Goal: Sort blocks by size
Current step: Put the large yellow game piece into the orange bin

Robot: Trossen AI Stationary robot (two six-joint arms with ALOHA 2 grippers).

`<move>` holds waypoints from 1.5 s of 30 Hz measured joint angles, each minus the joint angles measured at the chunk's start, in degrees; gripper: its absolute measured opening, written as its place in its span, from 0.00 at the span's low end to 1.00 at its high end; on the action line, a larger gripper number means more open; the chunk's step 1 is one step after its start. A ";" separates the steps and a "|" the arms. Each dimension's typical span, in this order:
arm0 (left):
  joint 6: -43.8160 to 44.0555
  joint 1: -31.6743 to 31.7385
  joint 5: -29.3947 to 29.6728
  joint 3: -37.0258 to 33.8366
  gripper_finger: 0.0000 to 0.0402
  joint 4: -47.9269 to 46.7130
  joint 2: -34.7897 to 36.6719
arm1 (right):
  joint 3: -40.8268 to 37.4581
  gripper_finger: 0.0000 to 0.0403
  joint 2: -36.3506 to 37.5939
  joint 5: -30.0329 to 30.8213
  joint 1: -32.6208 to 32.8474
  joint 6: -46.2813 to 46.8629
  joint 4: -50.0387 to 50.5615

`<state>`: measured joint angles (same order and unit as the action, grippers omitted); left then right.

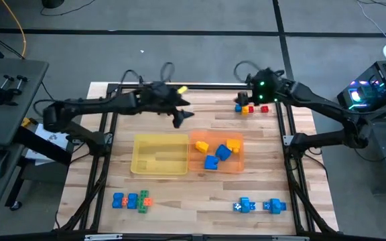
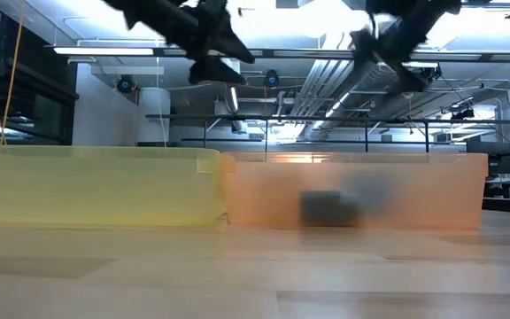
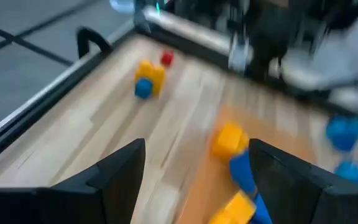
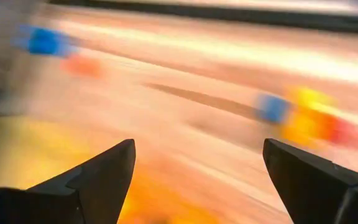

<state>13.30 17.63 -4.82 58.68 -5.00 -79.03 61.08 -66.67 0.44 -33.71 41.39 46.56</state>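
Observation:
Several larger blue and yellow blocks lie in the translucent orange tray; they also show in the left wrist view. The yellow tray beside it holds no blocks. A cluster of tiny blocks lies at the far right and shows in both wrist views. Other blocks lie at the near left and near right. My left gripper hangs open and empty above the table behind the trays. My right gripper is open and empty, raised near the far-right cluster.
A black metal frame runs along the table's far edge and down both sides. In the low view both trays stand side by side, with both arms high above them. Bare wood lies between the two near clusters.

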 joint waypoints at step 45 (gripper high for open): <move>13.81 -1.05 3.09 -13.86 0.67 18.05 12.32 | 0.04 0.28 -31.45 8.45 -12.44 -6.05 -7.43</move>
<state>27.11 16.57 -1.73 44.82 13.05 -66.71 61.12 -98.12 8.90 -46.15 35.34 39.13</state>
